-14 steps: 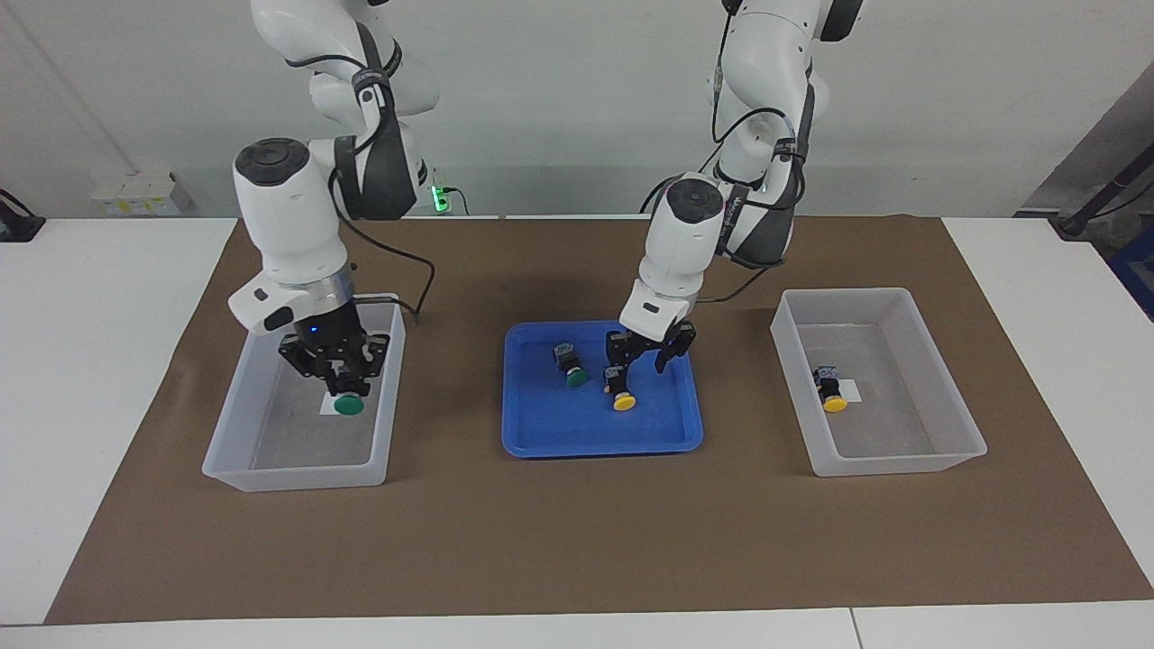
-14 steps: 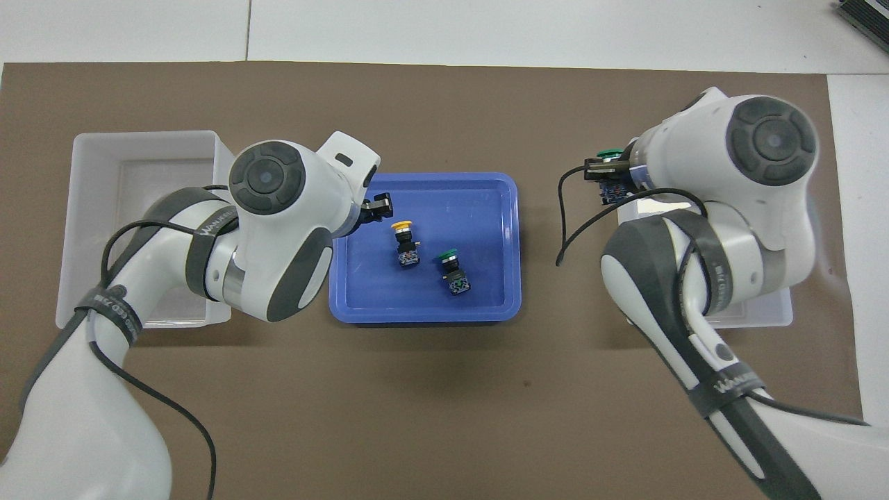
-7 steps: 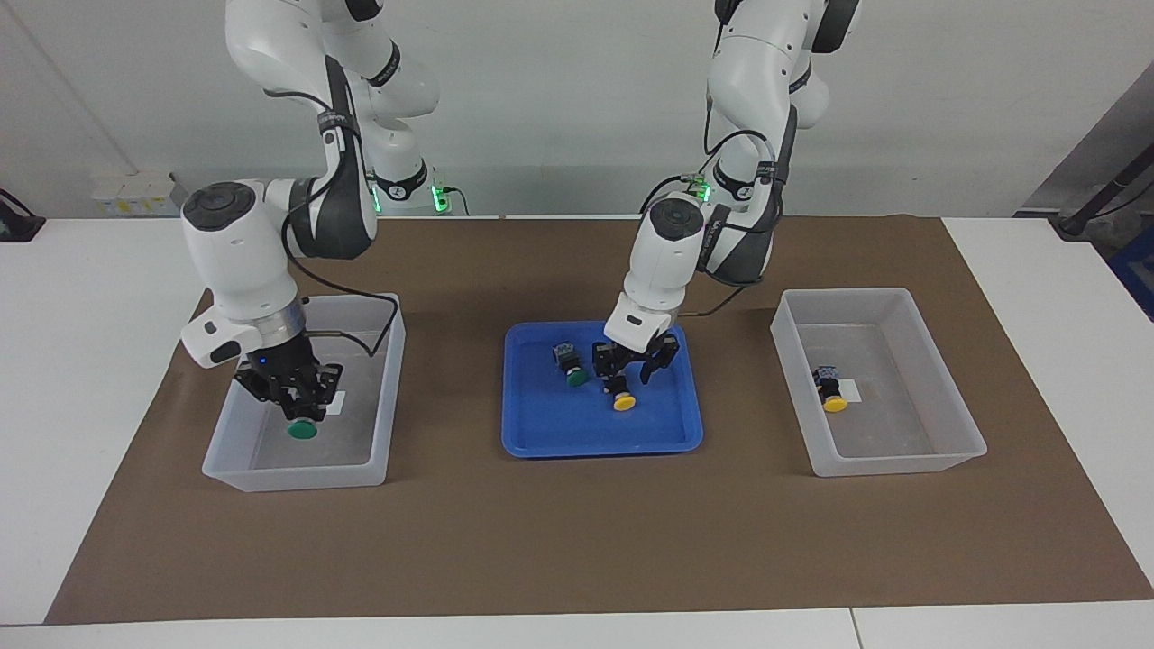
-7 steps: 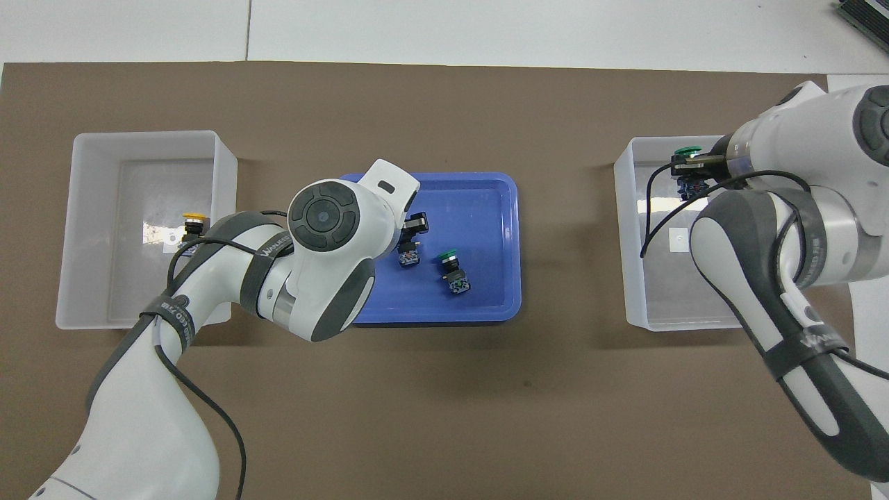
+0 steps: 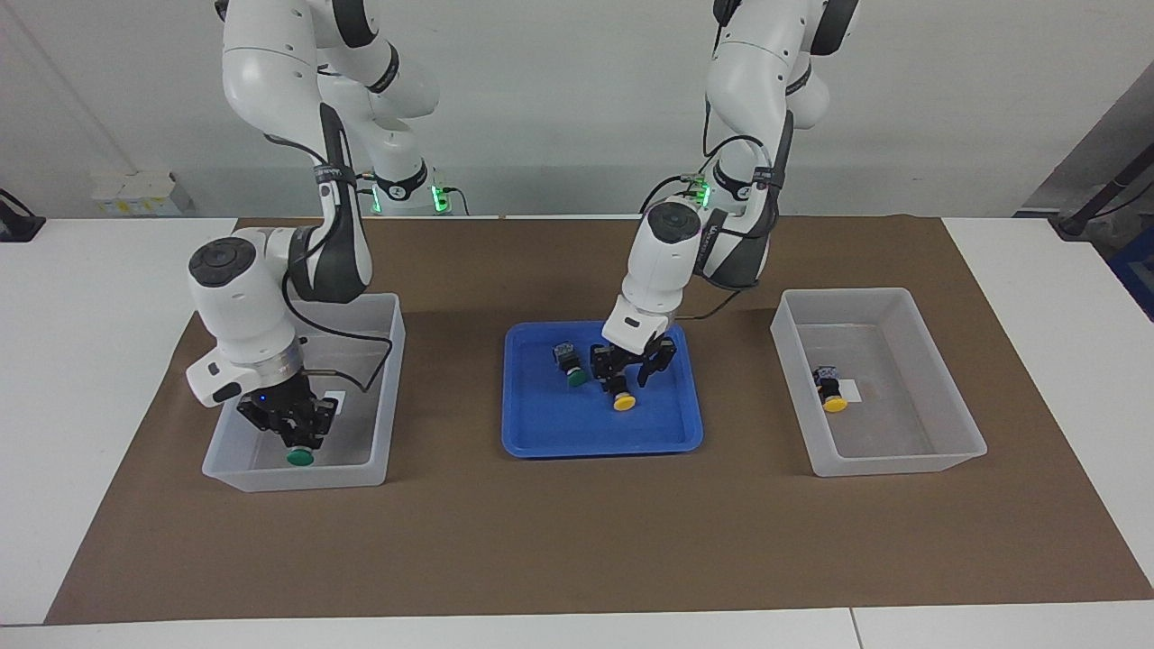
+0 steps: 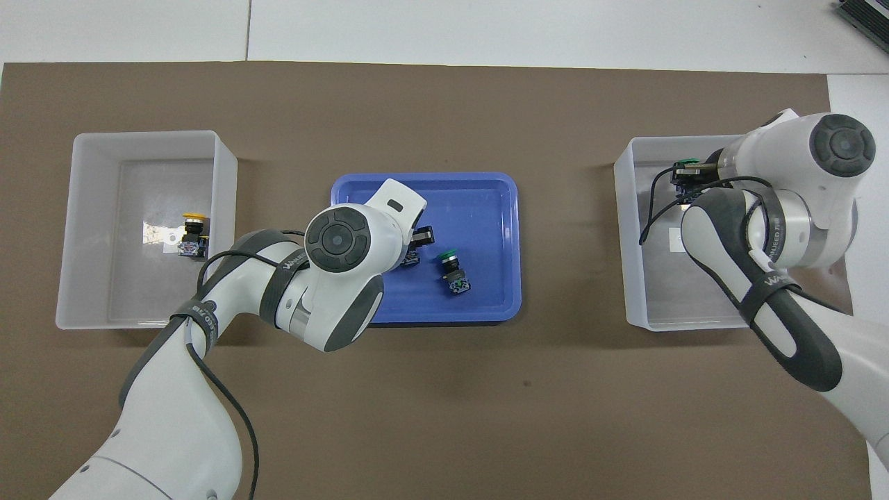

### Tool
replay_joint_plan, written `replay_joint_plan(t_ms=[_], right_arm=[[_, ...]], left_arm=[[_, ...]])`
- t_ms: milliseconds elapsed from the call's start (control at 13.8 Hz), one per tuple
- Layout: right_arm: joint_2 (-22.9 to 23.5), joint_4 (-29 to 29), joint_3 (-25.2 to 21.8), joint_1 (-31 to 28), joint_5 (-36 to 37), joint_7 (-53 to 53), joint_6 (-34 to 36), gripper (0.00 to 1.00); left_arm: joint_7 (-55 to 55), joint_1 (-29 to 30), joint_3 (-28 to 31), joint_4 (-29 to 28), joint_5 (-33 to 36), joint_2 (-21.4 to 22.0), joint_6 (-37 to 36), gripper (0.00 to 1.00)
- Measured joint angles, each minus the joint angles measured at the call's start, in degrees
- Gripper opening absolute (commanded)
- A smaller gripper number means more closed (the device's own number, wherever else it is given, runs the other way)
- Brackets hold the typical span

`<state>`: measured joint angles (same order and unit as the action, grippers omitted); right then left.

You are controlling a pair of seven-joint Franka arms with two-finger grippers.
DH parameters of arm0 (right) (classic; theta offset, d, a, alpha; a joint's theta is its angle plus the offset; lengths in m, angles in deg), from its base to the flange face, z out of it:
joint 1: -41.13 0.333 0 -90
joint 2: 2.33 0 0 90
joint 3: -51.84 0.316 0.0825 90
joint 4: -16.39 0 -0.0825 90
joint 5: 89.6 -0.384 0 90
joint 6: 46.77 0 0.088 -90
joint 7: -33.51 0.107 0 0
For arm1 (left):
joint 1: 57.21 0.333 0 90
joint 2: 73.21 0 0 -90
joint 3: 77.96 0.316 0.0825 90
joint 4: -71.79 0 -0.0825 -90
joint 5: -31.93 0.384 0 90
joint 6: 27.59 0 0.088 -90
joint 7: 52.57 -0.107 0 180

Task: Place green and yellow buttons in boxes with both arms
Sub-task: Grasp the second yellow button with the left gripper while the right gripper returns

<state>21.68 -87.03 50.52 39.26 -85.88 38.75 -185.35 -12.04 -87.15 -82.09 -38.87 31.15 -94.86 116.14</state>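
Note:
My right gripper (image 5: 296,440) is low inside the clear box (image 5: 297,478) at the right arm's end, with a green button (image 5: 300,457) at its tips, cap pointing away from the robots. Whether that button still hangs or rests on the box floor does not show. My left gripper (image 5: 627,374) stands open over the blue tray (image 5: 595,446), one finger on each side of a yellow button (image 5: 622,398). Beside it on the tray lies a second green button (image 5: 570,365). Another yellow button (image 5: 829,389) lies in the clear box (image 5: 902,464) at the left arm's end.
A brown mat (image 5: 577,541) covers the middle of the white table, and the tray and both boxes stand on it. From above, the left arm's wrist (image 6: 344,239) hides most of its gripper and the yellow button under it.
The right gripper has carried the green button lower in its box. The left gripper has come down around the yellow button on the tray.

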Motion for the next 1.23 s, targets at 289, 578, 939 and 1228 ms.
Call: replay_joint_plan(t_ms=[289,578,939,1228], right_arm=[[-0.7,0.4,0.1,0.0,0.0,0.0,0.4,1.0],[-5.3,1.2,1.4,0.3,0.0,0.0,6.6,1.0],[-11.4,1.3,2.4,5.0,-0.1,1.0,13.7,1.0],[-11.8,1.3,2.5,10.9,-0.2,8.6,13.8,1.0]], left_arm=[[0.0,-1.3,0.0,-2.0,0.0,-0.1,1.8,0.54],[0.0,-1.5,0.2,-2.3,0.0,0.1,2.2,0.17],[0.0,-1.5,0.4,-2.1,0.0,0.1,2.3,0.0],[0.0,-0.7,1.1,1.8,0.0,-0.1,-0.8,0.0]])
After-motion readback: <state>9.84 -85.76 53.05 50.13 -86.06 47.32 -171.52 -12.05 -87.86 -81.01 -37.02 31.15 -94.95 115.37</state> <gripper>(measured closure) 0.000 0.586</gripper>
